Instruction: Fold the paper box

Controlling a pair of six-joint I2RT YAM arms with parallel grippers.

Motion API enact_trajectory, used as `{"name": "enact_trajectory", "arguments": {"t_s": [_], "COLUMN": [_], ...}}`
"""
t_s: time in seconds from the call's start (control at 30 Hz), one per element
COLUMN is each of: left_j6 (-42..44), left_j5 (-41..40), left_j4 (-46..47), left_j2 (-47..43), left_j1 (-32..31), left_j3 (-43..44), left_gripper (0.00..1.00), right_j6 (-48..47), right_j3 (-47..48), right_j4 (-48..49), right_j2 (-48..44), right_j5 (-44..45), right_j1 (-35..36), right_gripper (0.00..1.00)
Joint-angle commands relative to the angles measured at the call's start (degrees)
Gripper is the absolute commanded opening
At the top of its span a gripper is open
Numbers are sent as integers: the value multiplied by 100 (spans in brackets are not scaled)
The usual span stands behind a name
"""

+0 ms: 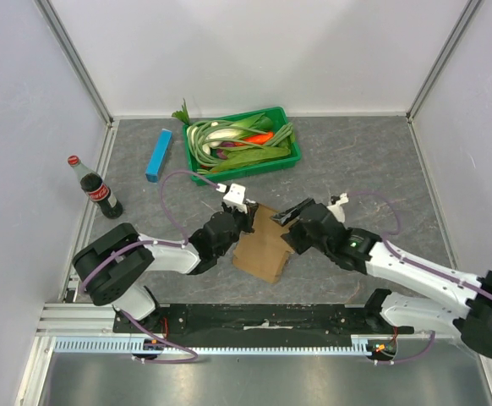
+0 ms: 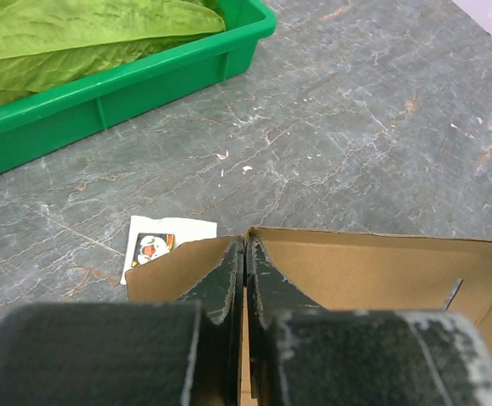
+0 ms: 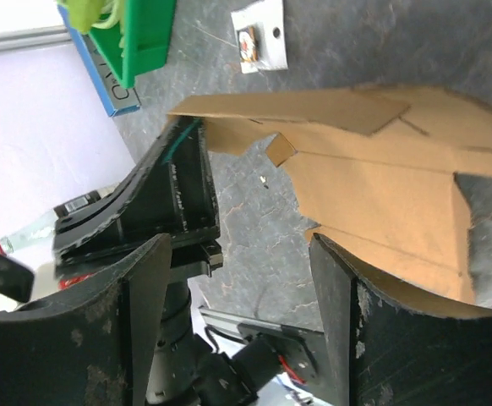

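The paper box [image 1: 261, 247] is a flat brown cardboard piece with flaps, lying between my two grippers. My left gripper [image 1: 243, 223] is shut on the box's left flap; in the left wrist view its jaws [image 2: 244, 244] pinch a raised cardboard edge [image 2: 373, 269]. My right gripper [image 1: 290, 227] is open at the box's right side. In the right wrist view its jaws [image 3: 242, 245] stand wide apart, and the right finger [image 3: 356, 296] rests against the edge of the cardboard [image 3: 381, 178]. The left gripper [image 3: 178, 194] also shows there, holding the flap.
A green tray [image 1: 290, 157] of vegetables stands at the back. A slim blue box [image 1: 158, 155] lies to its left. A cola bottle [image 1: 95, 187] stands at the far left. A small white card [image 1: 236, 195] lies just behind the box, also in the left wrist view [image 2: 157, 245].
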Motion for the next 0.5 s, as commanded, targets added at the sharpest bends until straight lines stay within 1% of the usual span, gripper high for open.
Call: {"name": "enact_trajectory", "arguments": {"t_s": [0.0,0.03,0.07,0.1,0.13,0.27,0.37,0.47], "left_j6": [-14,13,13,30,39,92,118,118], "left_j5": [-630,-665,-700,-726,-761,-832,-911,-1007], "left_j4": [496,523,514,523,549,724,979,1033], "left_j2": [20,37,28,2,-7,-51,-25,-24], "left_j1": [-151,-169,-195,-204,-213,-283,-336,-388], "left_j3": [201,201,218,201,183,69,-54,-63], "left_gripper": [2,2,2,2,2,2,2,2], "right_j6": [2135,2259,2391,2714,2796,3104,3183,3472], "right_j3": [334,308,281,229,98,70,158,167], "right_j4": [350,411,420,438,629,631,552,490], "right_j2": [475,659,713,757,801,749,757,871], "right_j5": [873,986,1022,1031,1136,1461,1672,1620], "right_j1": [332,324,324,324,332,315,306,297], "right_gripper": [73,68,65,63,60,57,52,51]}}
